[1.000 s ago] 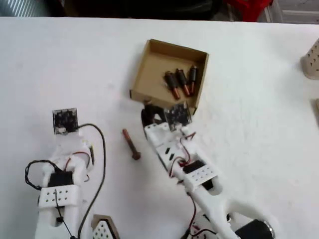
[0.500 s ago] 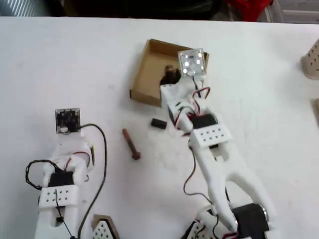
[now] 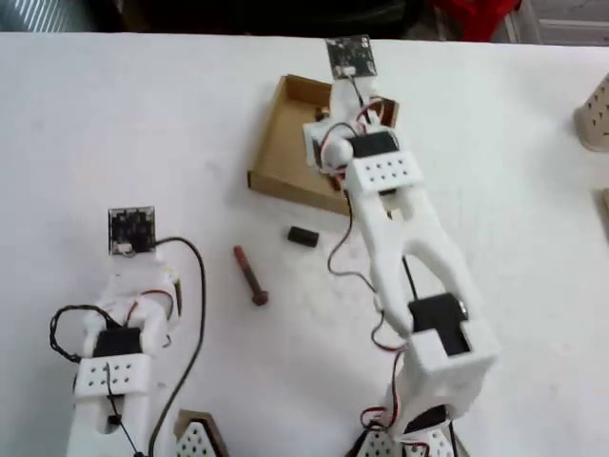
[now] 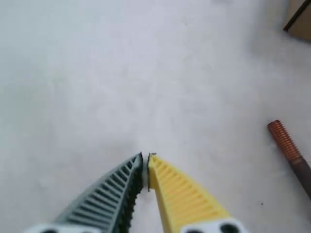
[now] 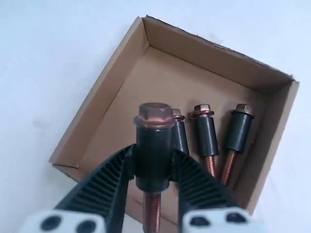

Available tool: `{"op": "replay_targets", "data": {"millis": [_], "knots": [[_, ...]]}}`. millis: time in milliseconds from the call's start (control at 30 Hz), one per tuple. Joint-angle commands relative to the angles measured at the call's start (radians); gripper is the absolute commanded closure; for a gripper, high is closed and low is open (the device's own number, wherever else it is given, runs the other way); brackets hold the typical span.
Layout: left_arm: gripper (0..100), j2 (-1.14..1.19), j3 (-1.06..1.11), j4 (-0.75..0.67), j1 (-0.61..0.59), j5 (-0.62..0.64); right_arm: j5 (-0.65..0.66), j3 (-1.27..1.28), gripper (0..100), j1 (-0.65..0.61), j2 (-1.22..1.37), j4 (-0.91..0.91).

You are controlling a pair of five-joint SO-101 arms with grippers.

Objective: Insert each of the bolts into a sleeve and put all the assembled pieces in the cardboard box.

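My right gripper (image 5: 152, 167) is shut on an assembled bolt in its black sleeve (image 5: 152, 150), held over the cardboard box (image 5: 121, 92). Three assembled pieces (image 5: 209, 138) lie side by side on the box floor. In the high view the right arm (image 3: 381, 181) stretches over the cardboard box (image 3: 276, 143). A loose copper bolt (image 3: 250, 275) and a loose black sleeve (image 3: 303, 236) lie on the table in front of the box. My left gripper (image 4: 146, 162) rests shut near the table, with the bolt's threaded end (image 4: 290, 150) off to its side.
The white table (image 3: 143, 114) spreads wide around the box. A pale perforated object (image 3: 595, 119) stands at the right edge. A black cable (image 3: 195, 286) loops beside the left arm (image 3: 119, 324).
The right arm has swung from the table in front of the box to over the box, carrying the assembled bolt. A black sleeve now shows on the table. The left arm stayed still.
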Motion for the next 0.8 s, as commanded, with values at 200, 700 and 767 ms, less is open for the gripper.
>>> {"op": "replay_targets", "data": {"millis": [200, 700, 767], "knots": [[96, -0.044, -0.011, -0.023, 0.022, -0.009, 0.017, -0.463, 98.1, 0.004, 0.297, 0.174], [95, -0.731, 0.123, 0.41, 0.064, -0.066, 0.018, -0.563, 94.2, -0.013, 0.513, 0.186], [95, -0.728, 0.123, 0.41, 0.065, -0.069, 0.018, -0.557, 87.0, -0.013, 0.519, 0.189]]}}
